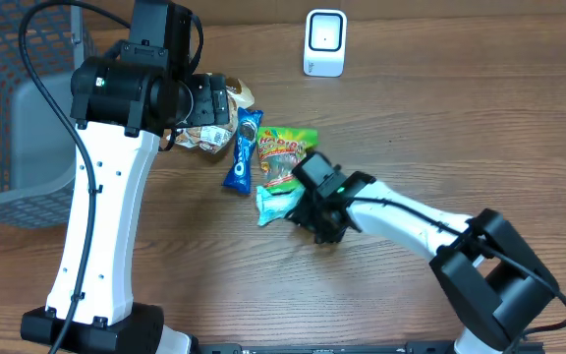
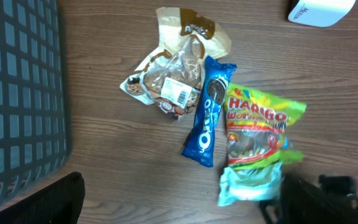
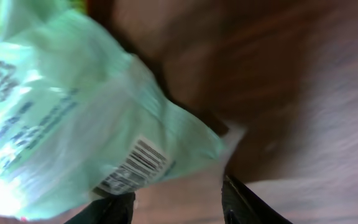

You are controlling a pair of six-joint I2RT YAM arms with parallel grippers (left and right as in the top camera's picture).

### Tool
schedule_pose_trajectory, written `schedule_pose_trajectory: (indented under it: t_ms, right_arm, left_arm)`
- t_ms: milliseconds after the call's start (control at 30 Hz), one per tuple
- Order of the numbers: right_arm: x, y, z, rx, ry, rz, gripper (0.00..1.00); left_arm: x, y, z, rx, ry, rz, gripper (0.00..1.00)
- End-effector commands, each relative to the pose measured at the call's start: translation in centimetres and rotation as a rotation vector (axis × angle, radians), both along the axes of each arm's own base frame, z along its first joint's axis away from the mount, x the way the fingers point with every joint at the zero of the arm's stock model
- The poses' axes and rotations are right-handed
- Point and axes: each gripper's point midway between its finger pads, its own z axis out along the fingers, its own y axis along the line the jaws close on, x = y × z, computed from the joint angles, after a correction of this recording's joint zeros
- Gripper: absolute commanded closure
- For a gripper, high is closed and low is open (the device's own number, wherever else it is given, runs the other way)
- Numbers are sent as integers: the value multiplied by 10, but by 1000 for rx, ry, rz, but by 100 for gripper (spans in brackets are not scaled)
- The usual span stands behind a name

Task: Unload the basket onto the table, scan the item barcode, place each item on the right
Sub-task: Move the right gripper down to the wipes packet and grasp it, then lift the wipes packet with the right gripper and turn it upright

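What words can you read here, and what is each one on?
"OREO": blue packet.
"HARIBO": green gummy bag.
Brown snack bag: white label too small to read.
Mint packet: barcode and print blurred.

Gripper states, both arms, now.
Left gripper: open, holding nothing.
Right gripper: at the mint-green packet; whether it grips cannot be told.
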Motion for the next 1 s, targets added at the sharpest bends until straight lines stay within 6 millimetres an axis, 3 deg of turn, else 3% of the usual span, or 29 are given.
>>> schedule_pose_trajectory:
  t_ms: [0, 200, 333, 567, 767, 967]
  right_arm:
    - [18, -25, -4, -41, -7, -80, 53]
    - [37, -46, 7, -67, -33, 7, 44]
    - [41, -50, 23, -75, -15, 46, 38]
    - [45, 6, 68, 152, -22, 103, 32]
    - [47, -1, 46, -22, -42, -196, 33]
    - [46, 3, 33, -90, -118, -292, 33]
  left_arm:
    - [1, 0, -2, -11, 7, 8, 8]
    - [1, 0, -2, -11, 7, 8, 5]
    - [1, -1, -2, -12, 6, 8, 5]
    - [1, -1, -2, -12, 6, 8, 3]
    - [3, 0, -1, -11, -1, 9, 2]
    - [4, -1, -1, -12, -8, 9, 1]
